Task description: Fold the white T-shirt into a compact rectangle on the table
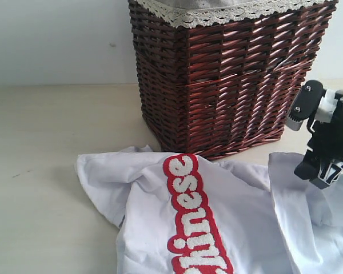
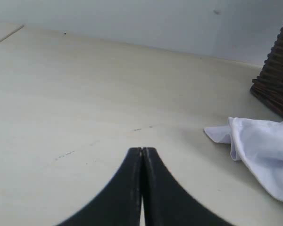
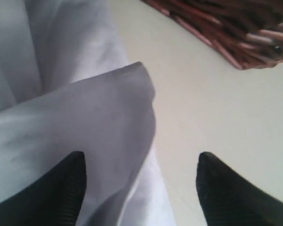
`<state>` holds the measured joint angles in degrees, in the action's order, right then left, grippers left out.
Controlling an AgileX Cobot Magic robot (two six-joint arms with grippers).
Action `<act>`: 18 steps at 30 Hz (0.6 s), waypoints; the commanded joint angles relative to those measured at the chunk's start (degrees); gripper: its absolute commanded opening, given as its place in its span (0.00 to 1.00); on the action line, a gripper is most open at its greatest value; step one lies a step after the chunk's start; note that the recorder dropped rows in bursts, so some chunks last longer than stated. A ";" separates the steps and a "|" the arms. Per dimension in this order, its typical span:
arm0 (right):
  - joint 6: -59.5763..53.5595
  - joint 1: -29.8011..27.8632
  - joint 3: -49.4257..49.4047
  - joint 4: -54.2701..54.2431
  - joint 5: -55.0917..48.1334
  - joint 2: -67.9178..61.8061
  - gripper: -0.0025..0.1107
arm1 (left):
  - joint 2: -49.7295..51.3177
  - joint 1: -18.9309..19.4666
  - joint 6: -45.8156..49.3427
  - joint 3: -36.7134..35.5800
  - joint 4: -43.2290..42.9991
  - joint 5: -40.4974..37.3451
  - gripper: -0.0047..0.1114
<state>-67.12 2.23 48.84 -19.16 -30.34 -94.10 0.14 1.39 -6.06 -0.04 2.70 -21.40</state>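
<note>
The white T-shirt (image 1: 240,211) lies crumpled on the table (image 1: 46,171), its red band of white lettering (image 1: 197,217) facing up. At the shirt's right side a fold (image 1: 286,188) stands raised. My right gripper (image 1: 320,172) hangs just over that fold. In the right wrist view it (image 3: 139,157) is open, its jaws wide apart, with a loose white flap (image 3: 85,108) lying between them and against one finger (image 3: 66,188). My left gripper (image 2: 142,149) is shut on nothing over bare table (image 2: 85,94). A corner of the shirt (image 2: 259,146) lies off to one side of it.
A tall dark brown wicker basket (image 1: 228,74) with a lace-trimmed liner stands right behind the shirt, close to my right arm. Its base shows in the wrist views (image 2: 278,80) (image 3: 226,28). A pale wall (image 1: 57,40) runs along the table's far edge.
</note>
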 commanded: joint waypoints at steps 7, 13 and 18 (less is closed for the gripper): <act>-6.09 -0.30 0.12 0.00 -12.31 3.25 0.02 | -0.14 -0.26 -0.10 0.04 0.21 0.27 0.04; -23.04 -0.30 0.12 3.47 -39.62 10.52 0.02 | -0.14 -0.26 -0.10 0.04 0.21 0.27 0.04; -21.71 -0.30 -3.17 16.10 -39.62 13.67 0.02 | -0.14 -0.26 -0.10 0.04 0.21 0.27 0.04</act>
<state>-87.78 2.23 47.35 -10.10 -68.55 -81.58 0.14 1.39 -6.06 -0.04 2.70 -21.40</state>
